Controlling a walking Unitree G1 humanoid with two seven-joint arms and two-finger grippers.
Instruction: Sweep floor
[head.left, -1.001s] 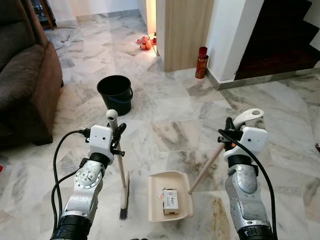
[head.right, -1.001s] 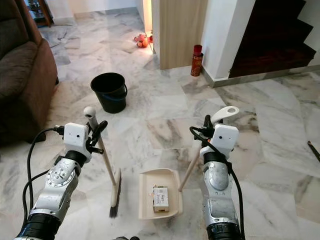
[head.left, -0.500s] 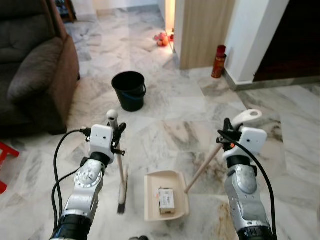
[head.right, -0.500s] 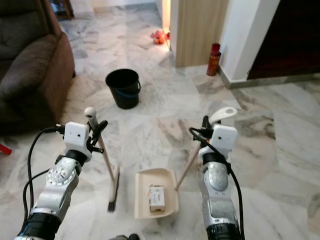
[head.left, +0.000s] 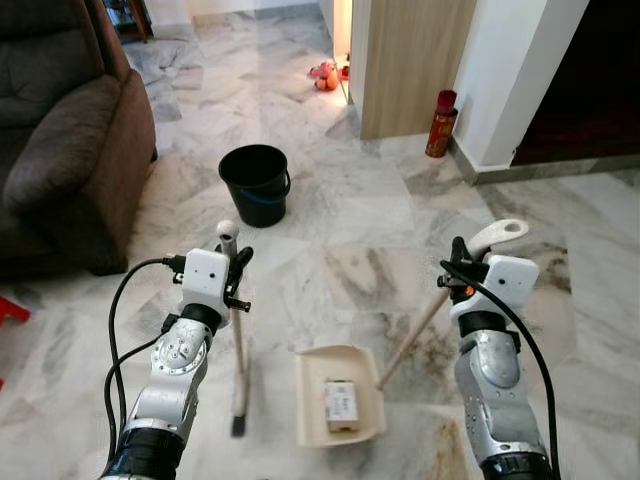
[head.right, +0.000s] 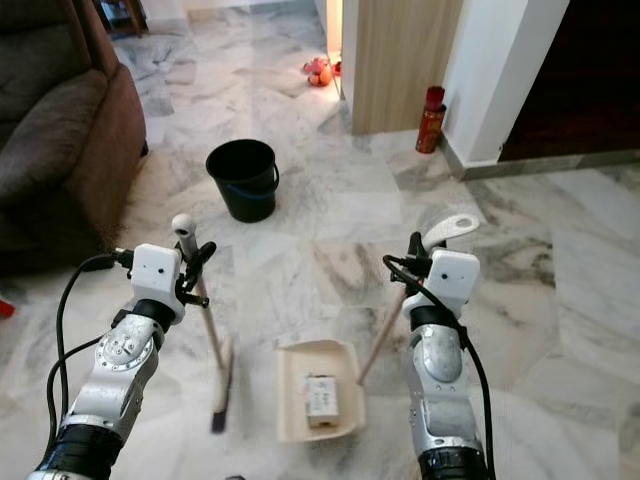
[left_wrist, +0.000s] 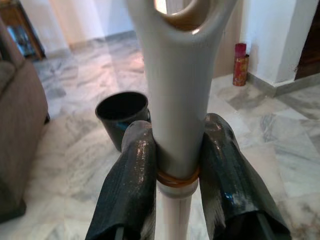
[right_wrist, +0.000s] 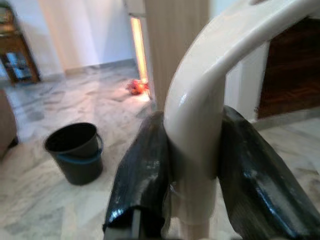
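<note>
In the left eye view my left claw (head.left: 232, 268) sits left of centre, clamped on the top of the cream-handled broom with dark bristles (head.left: 238, 362), whose head rests on the grey-veined marble floor (head.left: 340, 205) at lower centre. My right claw (head.left: 458, 262), at centre right, grips the long wooden-shafted handle of the cream plastic dustpan (head.left: 338, 408). The pan lies flat on the floor at lower centre, just right of the bristles, with a small printed card box (head.left: 340, 405) inside it. A black plastic bucket (head.left: 256, 184) stands well ahead at upper centre, beside the brown fabric sofa (head.left: 60, 140) in the upper left.

In the left wrist view both fingers (left_wrist: 129, 190) press the broom's pale grip from either side, closed tight on it.

In the right wrist view my fingers (right_wrist: 142, 175) pinch the curved cream end of the dustpan handle, likewise closed.

To carry the load well, I judge the pan should stay level and low so the box cannot slide out, with the broom kept upright and clear of the rim on the way to the bucket.
</note>
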